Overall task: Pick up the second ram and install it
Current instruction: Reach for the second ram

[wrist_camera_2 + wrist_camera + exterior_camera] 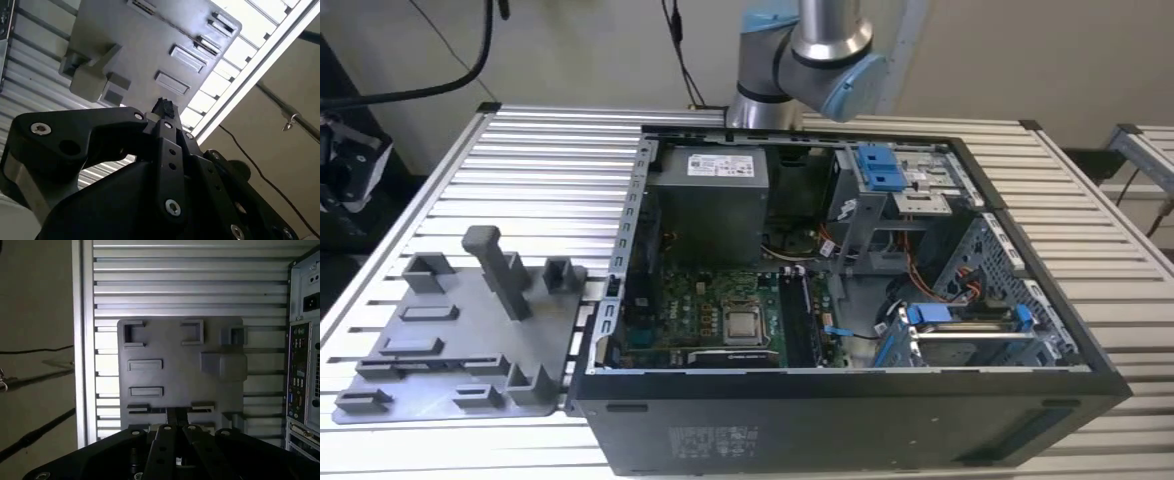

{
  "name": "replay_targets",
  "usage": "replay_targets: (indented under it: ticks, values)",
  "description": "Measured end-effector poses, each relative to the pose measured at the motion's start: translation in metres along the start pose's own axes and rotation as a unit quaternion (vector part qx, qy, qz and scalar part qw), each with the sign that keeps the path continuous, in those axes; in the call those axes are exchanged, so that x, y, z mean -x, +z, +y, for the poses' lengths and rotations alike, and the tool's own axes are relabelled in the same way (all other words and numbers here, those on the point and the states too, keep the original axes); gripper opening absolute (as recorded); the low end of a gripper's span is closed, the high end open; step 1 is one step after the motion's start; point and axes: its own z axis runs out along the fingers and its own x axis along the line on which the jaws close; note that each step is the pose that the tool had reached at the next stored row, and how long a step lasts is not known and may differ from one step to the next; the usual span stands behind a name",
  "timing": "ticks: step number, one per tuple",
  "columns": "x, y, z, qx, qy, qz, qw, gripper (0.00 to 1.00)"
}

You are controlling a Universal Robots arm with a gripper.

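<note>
Hand (176, 416) poised well above a grey holder tray (175, 355), as seen in both wrist views. The hand's black linkages crossed the near part of each wrist picture and converged on tips drawn together, so the hand read as closed; the line where the tips met lay in shadow. In the second wrist view the same closed tips ended in a small dark toothed edge that was hard to resolve.

The second ram (156, 410) appeared in the first wrist view as a thin dark strip standing edge-on between two low blocks (138, 408), in the tray row directly beneath the hand's tips. Its middle was hidden behind the hand, and its far end was hard to separate from the block beside it.

A tall post (223, 365) rose from the tray beyond the ram, farther from the hand. The slatted worktop (200, 290) extended past the tray. To one side of the hand stood the computer case (301, 340), cut off by the picture's edge, with its port panel facing the tray.

In the exterior view the arm (803, 45) was cut off by the upper frame edge behind the open case. The motherboard (720, 310) lay inside, its memory slots too small to make out.
</note>
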Motion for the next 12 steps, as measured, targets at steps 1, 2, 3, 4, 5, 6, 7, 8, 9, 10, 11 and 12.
replay_targets:
  ticks: [1,2,3,4,5,6,7,8,9,10,11,12]
  values:
    - [0.0009,-0.0001,-0.0019,-0.0001,0.000,0.0001,1.0000,0.11]
    - [0.0017,0.0000,-0.0037,0.0000,-0.001,0.0000,1.0000,0.11]
    - [0.0026,0.0000,-0.0057,0.0000,-0.001,0.0001,1.0000,0.11]
    - [0.0034,-0.0001,-0.0076,0.0000,-0.001,0.0001,1.0000,0.11]
    - [0.0042,-0.0001,-0.0098,0.0000,-0.002,0.0001,1.0000,0.11]
    - [0.0046,-0.0001,-0.0125,0.0000,-0.002,0.0001,1.0000,0.11]
    - [0.0048,-0.0003,-0.0158,0.0000,-0.002,0.0001,1.0000,0.11]
    - [0.0049,-0.0004,-0.0194,0.0000,-0.002,0.0001,1.0000,0.11]
    - [0.0051,-0.0005,-0.0229,0.0000,-0.002,0.0001,1.0000,0.11]
    - [0.0052,-0.0006,-0.0263,0.0000,-0.002,0.0001,1.0000,0.11]
    - [0.0054,-0.0008,-0.0297,0.0000,-0.002,0.0002,1.0000,0.11]
    - [0.0055,-0.0009,-0.0328,-0.0001,-0.002,0.0002,1.0000,0.11]
